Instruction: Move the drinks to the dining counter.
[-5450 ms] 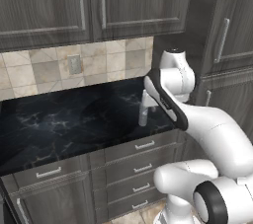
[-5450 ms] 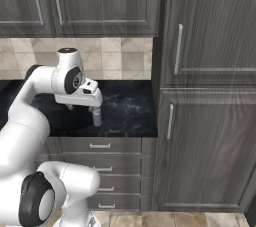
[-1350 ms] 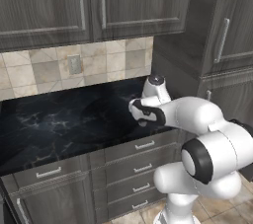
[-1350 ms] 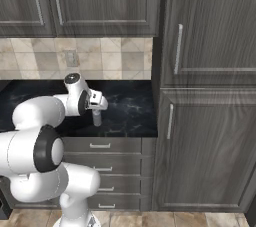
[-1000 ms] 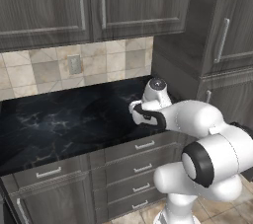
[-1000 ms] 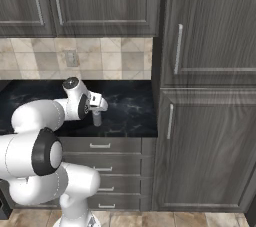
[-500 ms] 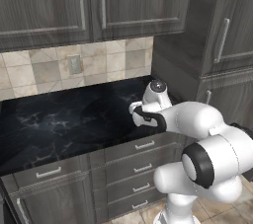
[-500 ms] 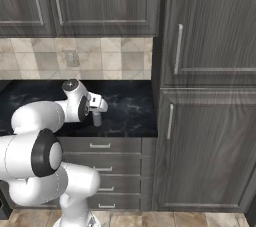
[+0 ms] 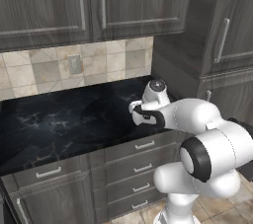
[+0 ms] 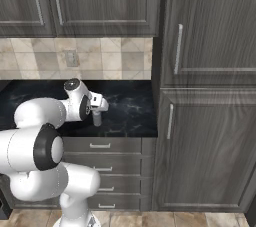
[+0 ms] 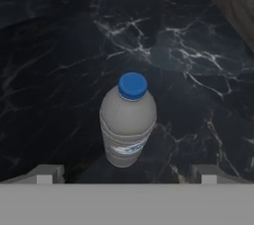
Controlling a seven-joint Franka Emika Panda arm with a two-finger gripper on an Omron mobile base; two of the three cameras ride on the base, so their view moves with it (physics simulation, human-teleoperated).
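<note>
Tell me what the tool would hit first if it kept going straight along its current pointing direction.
Most likely the bottle, standing upright on the black counter, roughly centred between the open tool's fingers; depth is uncertain.

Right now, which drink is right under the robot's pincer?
The bottle with the blue cap, standing upright on the black marble counter between the pincer fingertips.

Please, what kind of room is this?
It looks like a kitchen: a black marble counter with drawers below, dark wood cabinets above, and a tile backsplash. A bottle stands on the counter under the tool.
</note>
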